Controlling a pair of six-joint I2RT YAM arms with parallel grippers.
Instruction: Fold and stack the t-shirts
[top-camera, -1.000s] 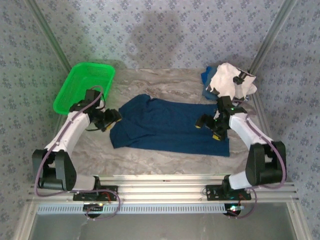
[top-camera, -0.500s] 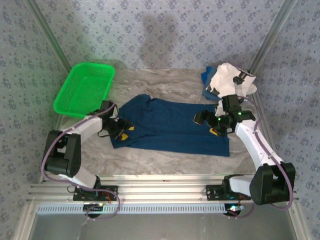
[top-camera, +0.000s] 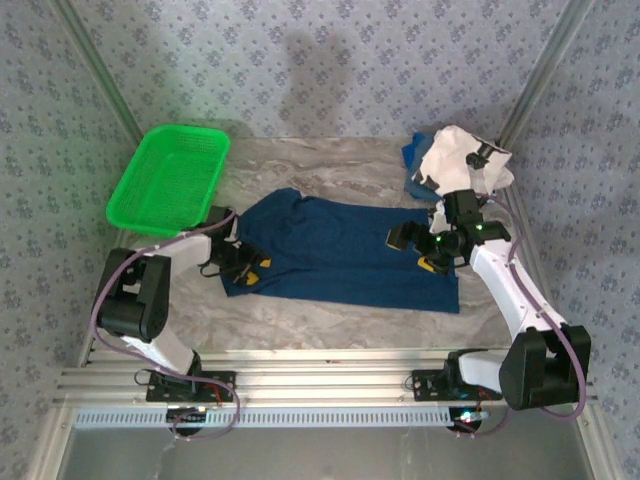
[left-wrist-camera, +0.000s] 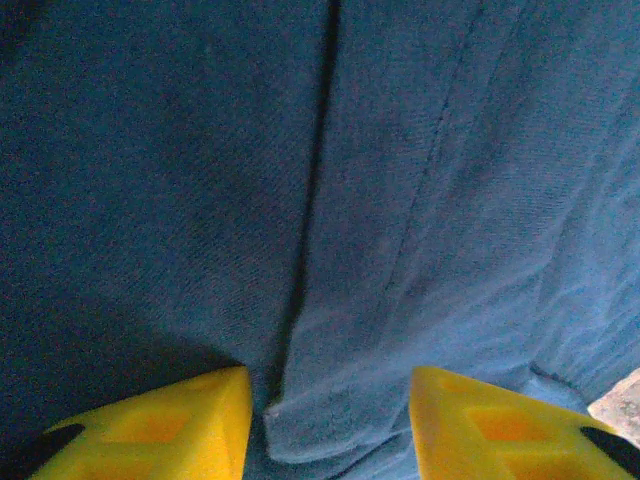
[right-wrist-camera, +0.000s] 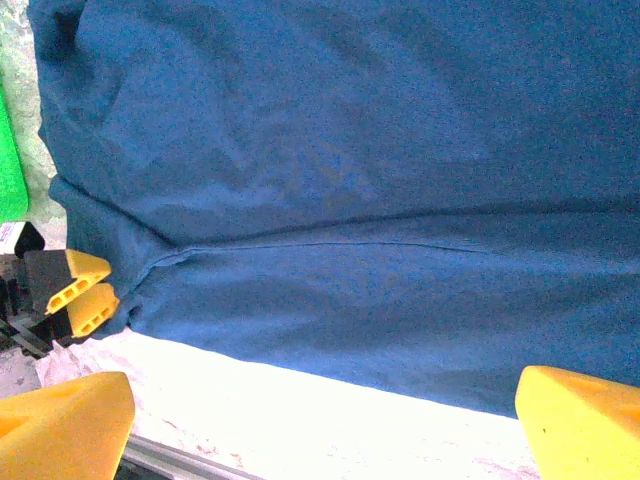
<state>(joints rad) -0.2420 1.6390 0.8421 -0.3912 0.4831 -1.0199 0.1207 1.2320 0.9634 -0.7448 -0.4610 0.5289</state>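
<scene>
On the table (top-camera: 330, 165): pale veined marble, hard and flat; all my work lies on it.
Blue t-shirt (top-camera: 340, 255): the task's thing, spread flat. It begins just right of the green basket (top-camera: 165, 180) and lies nearer my bases than the basket does. A long soft rectangle of matte knit with few wrinkles.
Long axis: it runs rightward away from the basket, roughly along the table's near edge. One short end faces the basket; the other lies well apart from it.
Basket: rigid bright plastic, rectangular with raised walls; my landmark, not part of the fold.
Pile: a white t-shirt (top-camera: 455, 160) lies crumpled over another blue one (top-camera: 412, 155), far to the right of the basket and about as deep on the table.
Right gripper (top-camera: 415, 250): jaws spread wide and holding nothing, over the shirt end farthest from the basket, cloth straight below.
Left gripper (top-camera: 252, 270): at the shirt's basket-side end, near the basket's near right corner. The jaws stand partly apart, low over the cloth, with nothing pinched that I can see.
Hem corner (left-wrist-camera: 290, 410): a doubled edge of knit lies between my left fingertips (left-wrist-camera: 170, 420), its fold line running straight away from them.
Judgement: each arm is nearer its own end, so the coming move likely turns on pinching both ends together.
</scene>
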